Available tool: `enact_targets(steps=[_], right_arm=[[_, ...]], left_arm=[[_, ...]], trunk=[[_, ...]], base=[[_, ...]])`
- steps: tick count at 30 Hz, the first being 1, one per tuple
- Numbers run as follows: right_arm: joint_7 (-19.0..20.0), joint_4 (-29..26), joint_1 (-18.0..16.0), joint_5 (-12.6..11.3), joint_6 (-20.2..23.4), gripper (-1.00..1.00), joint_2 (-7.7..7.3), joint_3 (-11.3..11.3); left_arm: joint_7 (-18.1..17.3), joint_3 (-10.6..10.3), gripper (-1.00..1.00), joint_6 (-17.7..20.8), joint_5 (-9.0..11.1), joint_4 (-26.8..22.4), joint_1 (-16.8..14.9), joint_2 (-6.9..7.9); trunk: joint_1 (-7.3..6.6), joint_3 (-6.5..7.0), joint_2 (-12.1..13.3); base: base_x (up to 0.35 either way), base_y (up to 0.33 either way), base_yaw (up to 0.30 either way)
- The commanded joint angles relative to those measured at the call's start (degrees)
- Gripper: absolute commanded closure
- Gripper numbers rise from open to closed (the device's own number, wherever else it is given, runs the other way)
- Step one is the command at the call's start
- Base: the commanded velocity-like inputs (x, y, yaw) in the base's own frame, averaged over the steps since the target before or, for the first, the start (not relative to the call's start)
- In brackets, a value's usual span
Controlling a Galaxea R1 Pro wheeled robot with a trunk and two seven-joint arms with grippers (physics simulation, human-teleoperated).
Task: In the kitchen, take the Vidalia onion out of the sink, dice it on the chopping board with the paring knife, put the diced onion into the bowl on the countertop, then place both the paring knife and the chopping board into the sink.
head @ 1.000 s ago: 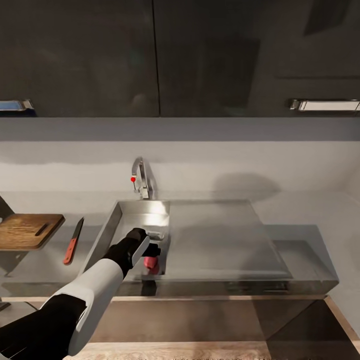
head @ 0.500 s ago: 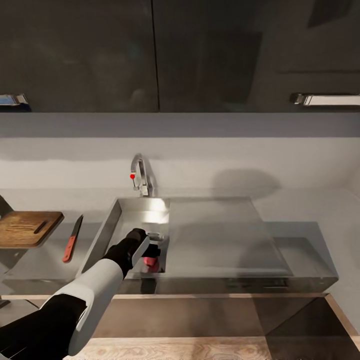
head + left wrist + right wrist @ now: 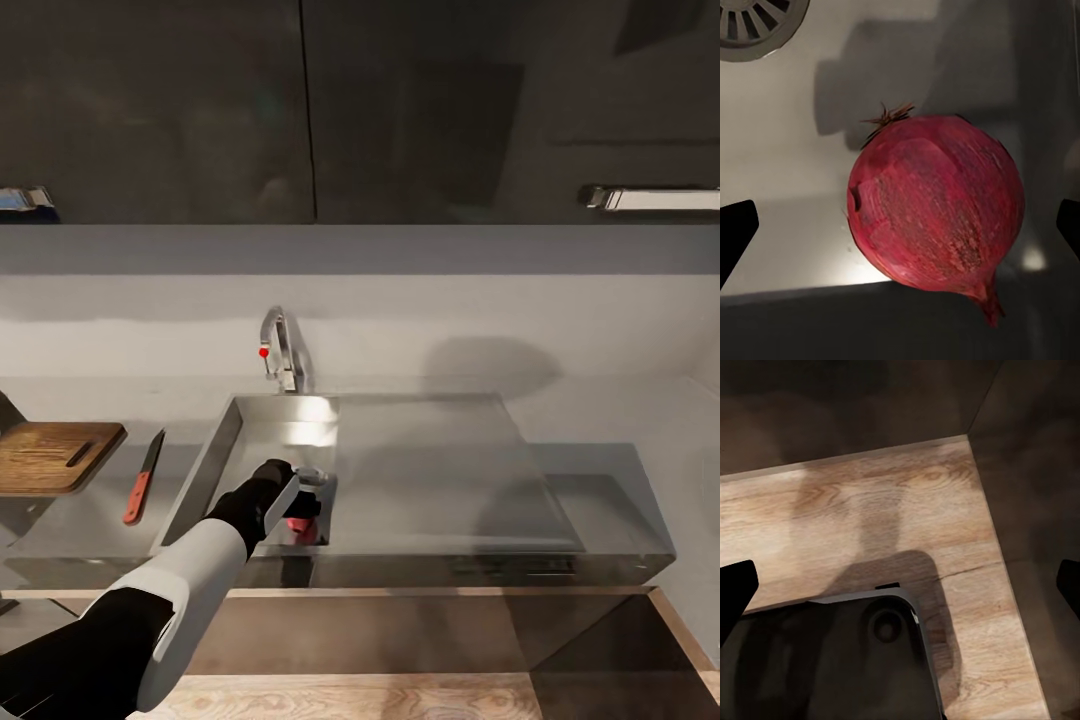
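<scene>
The Vidalia onion (image 3: 937,225), dark pinkish-red, lies on the floor of the sink (image 3: 262,440) near its front right corner; a small part of it (image 3: 299,527) peeks out beneath my hand. My left gripper (image 3: 305,508) hangs open just above it. In the left wrist view its black fingertips (image 3: 735,238) stand wide on either side of the onion without touching. The chopping board (image 3: 50,456) rests on the countertop (image 3: 620,470) at far left, with the paring knife (image 3: 143,478) beside it. My right gripper (image 3: 900,592) is open over the wooden floor. The bowl is out of view.
A chrome tap (image 3: 283,350) with a red knob stands behind the basin. The flat drainboard (image 3: 440,470) spreads to the right. The round drain (image 3: 754,22) lies beyond the onion. Dark wall cabinets (image 3: 300,110) hang overhead.
The head camera has tilted slightly, shifting the whole picture. My left gripper has sunk a little lower over the onion, hiding more of it.
</scene>
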Motion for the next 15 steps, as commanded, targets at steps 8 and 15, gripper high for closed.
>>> enact_targets(steps=[8, 15], right_arm=[[-0.2, -0.1, 0.0, -0.5, -0.1, -1.00, -0.05, 0.4], [-0.2, -0.1, 0.0, -0.5, -0.1, -1.00, -0.05, 0.4]], left_arm=[[0.4, -0.4, -1.00, 0.2, 0.6, 0.0, 0.0, 0.04], [0.4, -0.4, -1.00, 0.2, 0.6, 0.4, 0.0, 0.04]], trunk=[[0.04, -0.10, -0.1], [0.04, -0.10, -0.1]], base=[[0.009, -0.001, 0.000], [0.060, 0.000, 0.000]])
